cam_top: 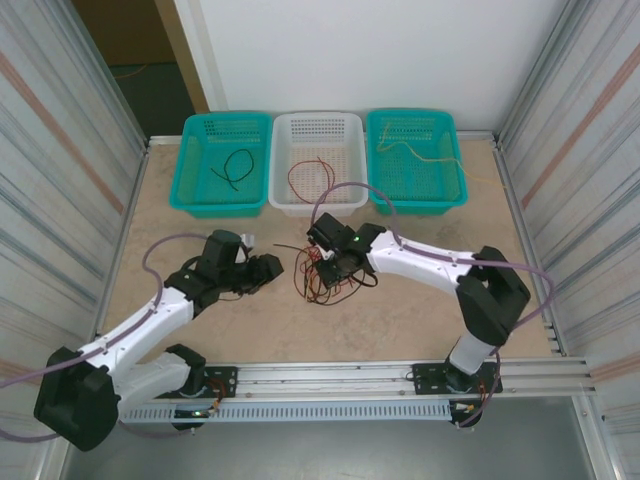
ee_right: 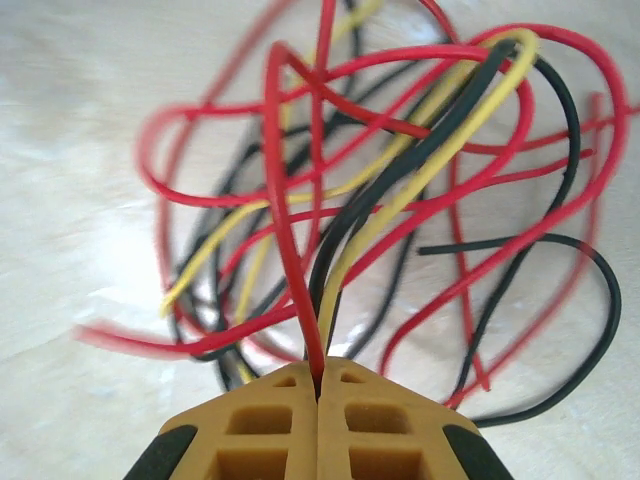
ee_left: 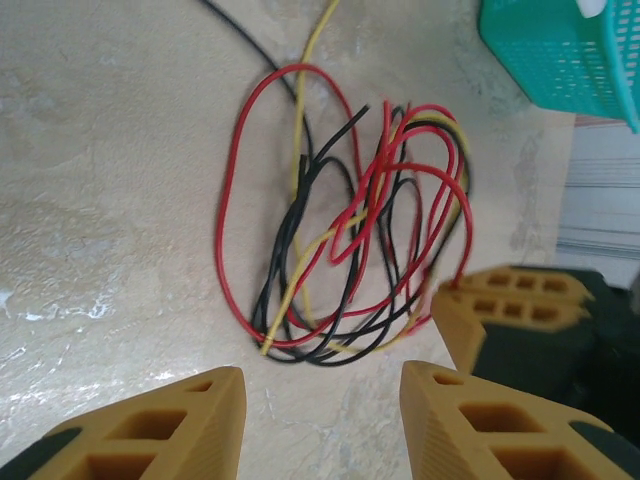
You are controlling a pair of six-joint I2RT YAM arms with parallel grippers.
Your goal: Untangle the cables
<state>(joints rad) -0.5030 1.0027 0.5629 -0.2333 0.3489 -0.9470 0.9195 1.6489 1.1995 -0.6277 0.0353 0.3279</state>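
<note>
Presently the right fingers are clamped together on a red strand of the cables; the cables are heaped straight ahead of them on the tabletop; the left fingers are held partly parted just beside the cables, untouching.

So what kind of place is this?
Probably a robot test booth in a lab: a left arm and right arm bolted to a metal rail, ribbed metal walls around the table, and three plastic baskets at the back.
</note>
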